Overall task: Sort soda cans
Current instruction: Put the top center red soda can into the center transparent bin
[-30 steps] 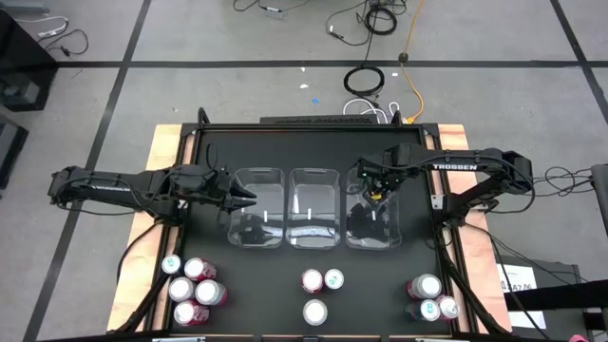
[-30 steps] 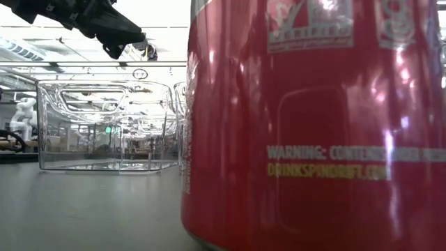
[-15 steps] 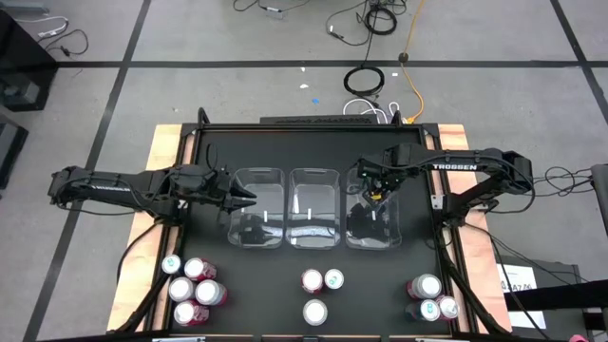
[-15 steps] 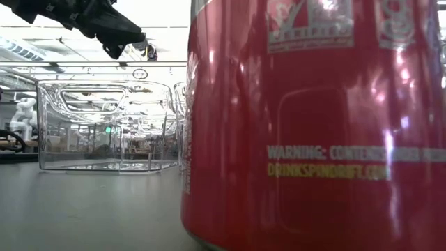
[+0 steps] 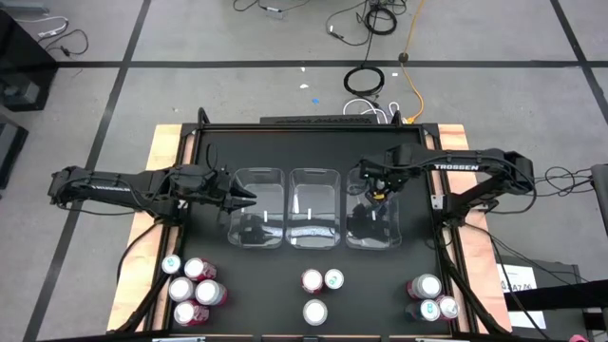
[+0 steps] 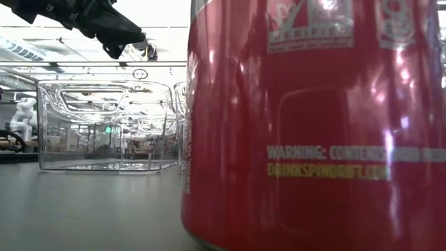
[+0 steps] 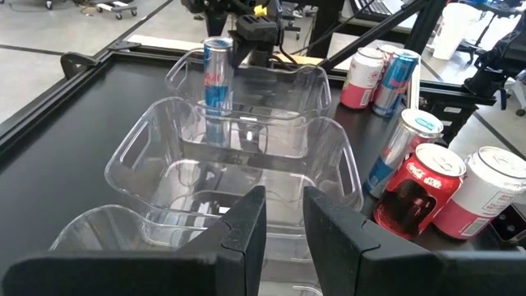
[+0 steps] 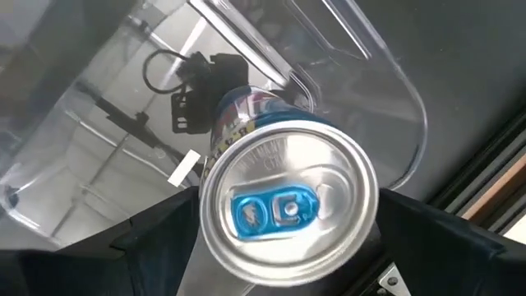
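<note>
While I watch from above, loose soda cans (image 5: pixel 195 290) stand in clusters along the counter's (image 5: pixel 275 294) near edge, left, middle and right. Behind them sit three clear bins (image 5: pixel 313 207) in a row; my right gripper (image 5: pixel 376 186) hangs over the right-hand bin (image 5: pixel 373 228), a tall blue-and-silver can (image 7: pixel 217 70) upright between its jaws, though I cannot tell whether they grip it. My left gripper (image 5: pixel 249 198) waits beside the left bin, jaws nearly closed on nothing.

Three clear bins (image 5: pixel 313 207) in a row; eleven soda cans (image 5: pixel 195 290) on the table, one more inside a bin.
</note>
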Motion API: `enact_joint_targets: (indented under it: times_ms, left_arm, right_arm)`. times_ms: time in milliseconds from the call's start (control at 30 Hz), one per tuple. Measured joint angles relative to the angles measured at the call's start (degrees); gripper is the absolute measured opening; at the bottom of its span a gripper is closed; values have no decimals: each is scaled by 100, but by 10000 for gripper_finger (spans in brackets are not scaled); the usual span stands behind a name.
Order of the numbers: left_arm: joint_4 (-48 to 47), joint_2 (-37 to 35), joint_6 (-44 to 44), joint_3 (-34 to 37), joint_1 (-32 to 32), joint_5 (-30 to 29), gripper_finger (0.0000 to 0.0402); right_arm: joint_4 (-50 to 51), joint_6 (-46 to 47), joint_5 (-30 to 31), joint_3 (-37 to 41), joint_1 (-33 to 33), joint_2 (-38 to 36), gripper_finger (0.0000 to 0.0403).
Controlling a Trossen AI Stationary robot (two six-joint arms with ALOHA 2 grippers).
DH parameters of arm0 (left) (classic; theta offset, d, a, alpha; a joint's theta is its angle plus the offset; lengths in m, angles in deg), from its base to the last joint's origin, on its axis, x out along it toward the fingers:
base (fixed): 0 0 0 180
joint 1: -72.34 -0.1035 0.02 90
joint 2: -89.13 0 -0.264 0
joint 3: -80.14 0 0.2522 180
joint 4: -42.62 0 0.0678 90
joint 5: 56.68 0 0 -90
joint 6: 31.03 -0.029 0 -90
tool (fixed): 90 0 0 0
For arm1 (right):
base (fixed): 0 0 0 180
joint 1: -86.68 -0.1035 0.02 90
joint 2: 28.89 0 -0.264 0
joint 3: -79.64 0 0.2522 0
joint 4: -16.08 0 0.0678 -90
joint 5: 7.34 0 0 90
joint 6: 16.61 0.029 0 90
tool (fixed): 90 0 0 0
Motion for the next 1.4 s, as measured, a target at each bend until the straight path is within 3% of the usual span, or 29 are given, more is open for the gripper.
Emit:
enact_joint_targets:
  times_ms: [767, 1400]
  left_arm:
    - [-3, 0, -2, 0, 0, 0, 93]
    - [-4, 0, -4, 0, -1, 0, 93]
  right_arm:
    - [-429, 1078, 35, -2, -12, -2360, 350]
    - [-485, 1049, 72, -4, -16, -2590, 350]
